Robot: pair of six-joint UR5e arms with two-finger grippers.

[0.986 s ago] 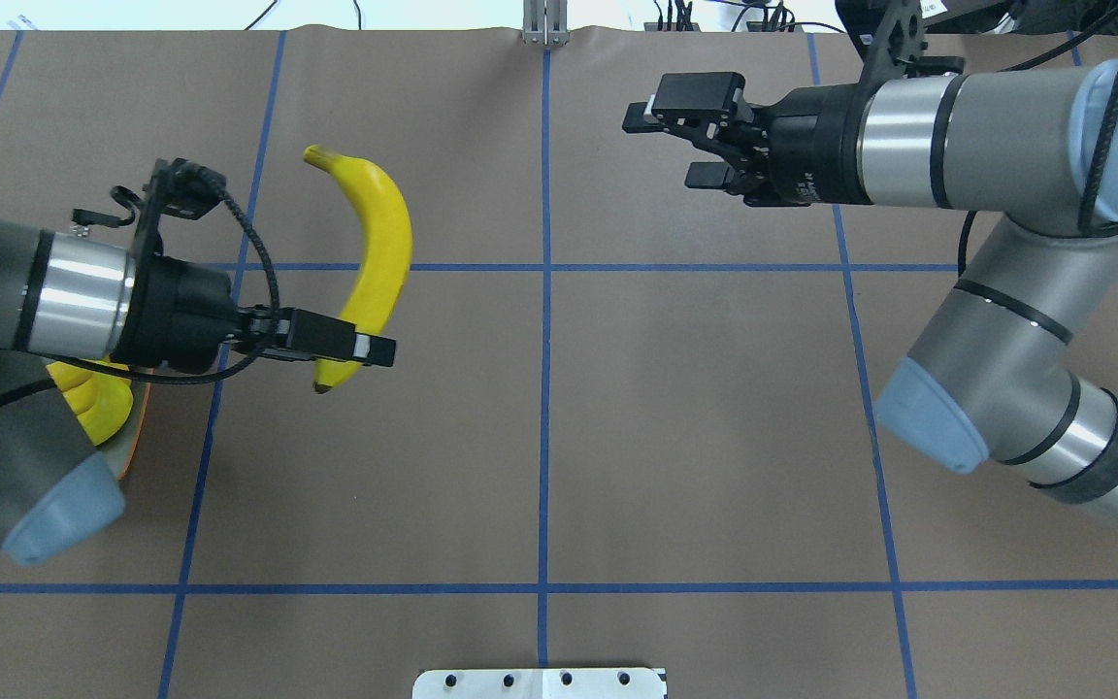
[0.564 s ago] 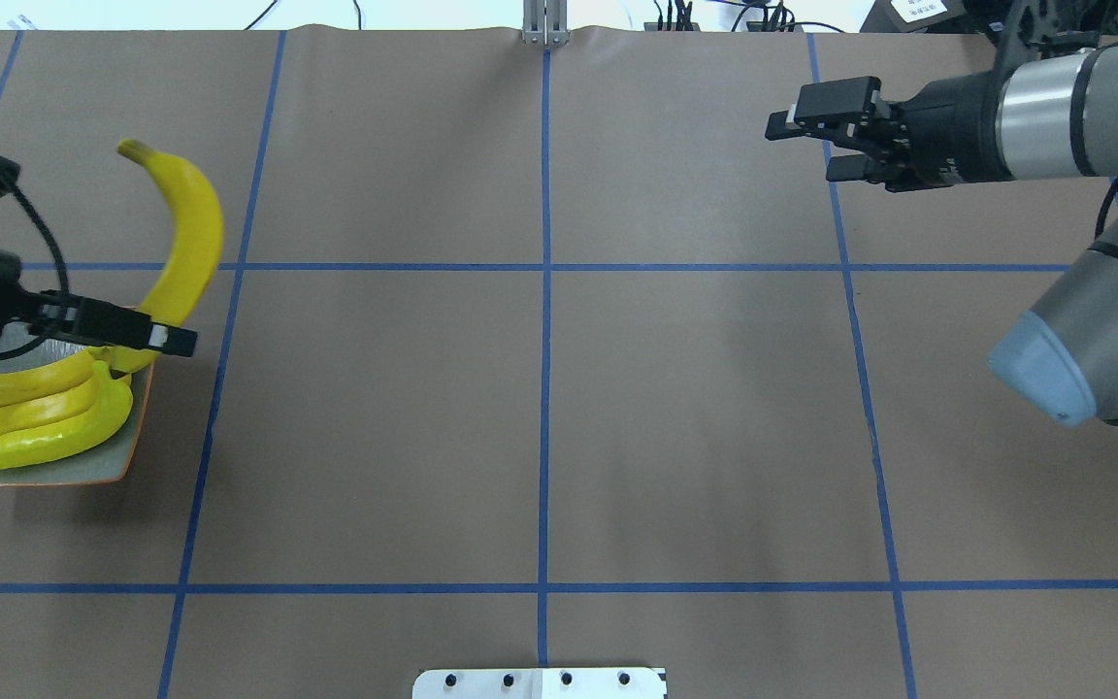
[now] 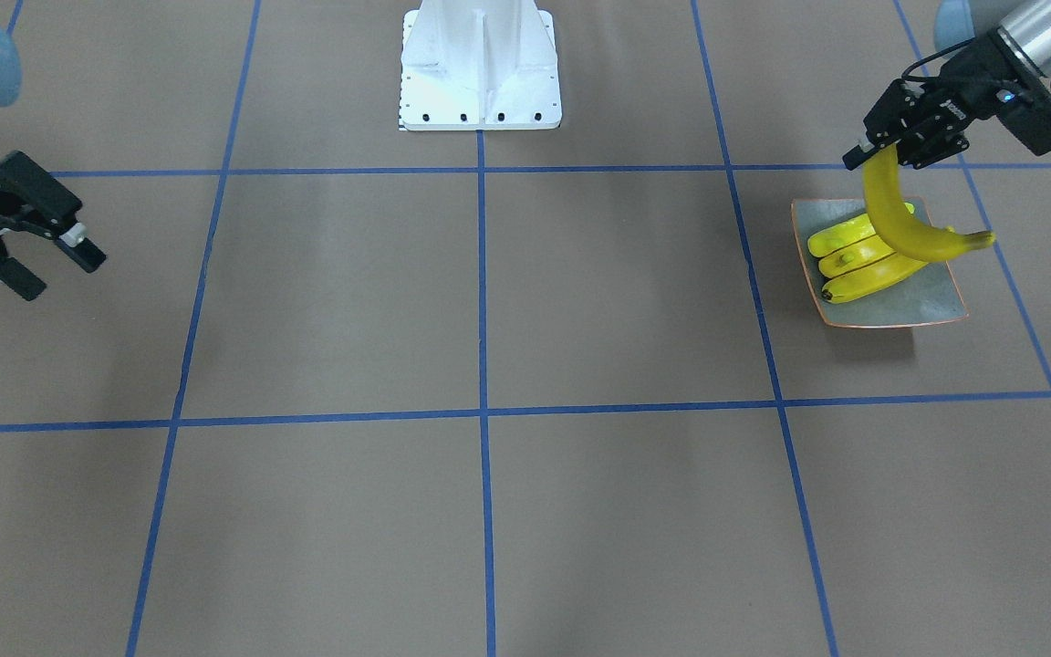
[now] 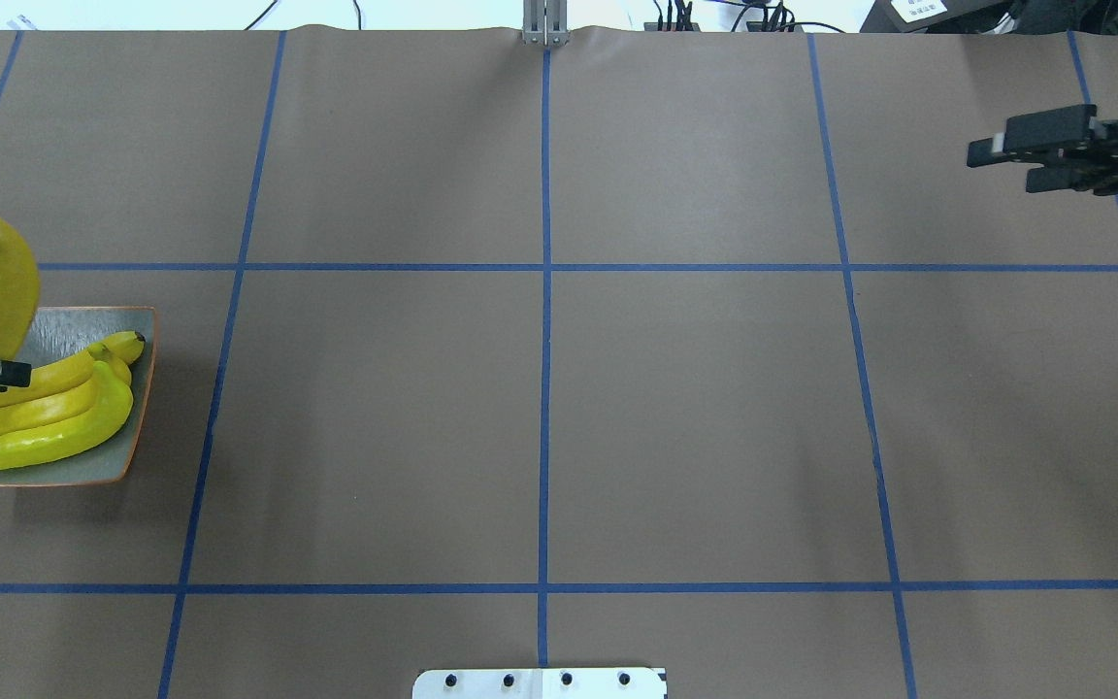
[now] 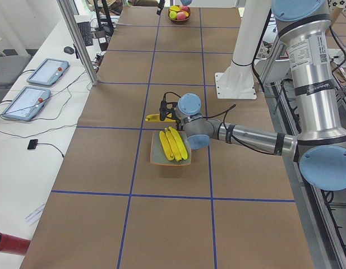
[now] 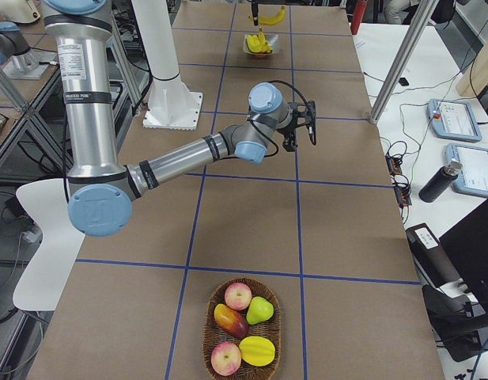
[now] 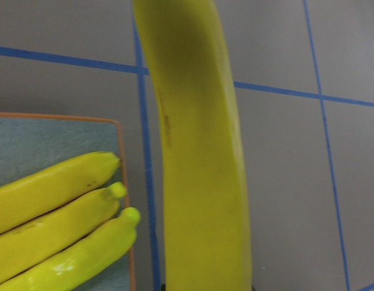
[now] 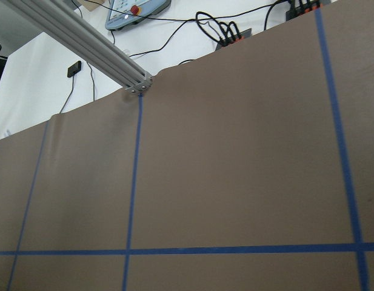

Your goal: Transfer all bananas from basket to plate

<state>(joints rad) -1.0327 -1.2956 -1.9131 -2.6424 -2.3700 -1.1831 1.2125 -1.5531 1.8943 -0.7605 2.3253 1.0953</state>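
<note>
Left gripper (image 3: 874, 155) clamps one end of a banana (image 3: 901, 228) that hangs just above the plate (image 3: 936, 301), over three bananas (image 3: 854, 260) lying side by side there, while the right gripper (image 3: 58, 272) hovers wide, well apart.

I see three bananas (image 4: 45, 419) side by side on the grey-green plate (image 4: 69, 328); a fourth banana (image 4: 12, 282) hangs over its 10 o'clock corner.

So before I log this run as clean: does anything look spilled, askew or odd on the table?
Nothing stands out. Three bananas lie side by side on the plate; the fourth banana hangs in the left gripper over the plate's edge.
</note>
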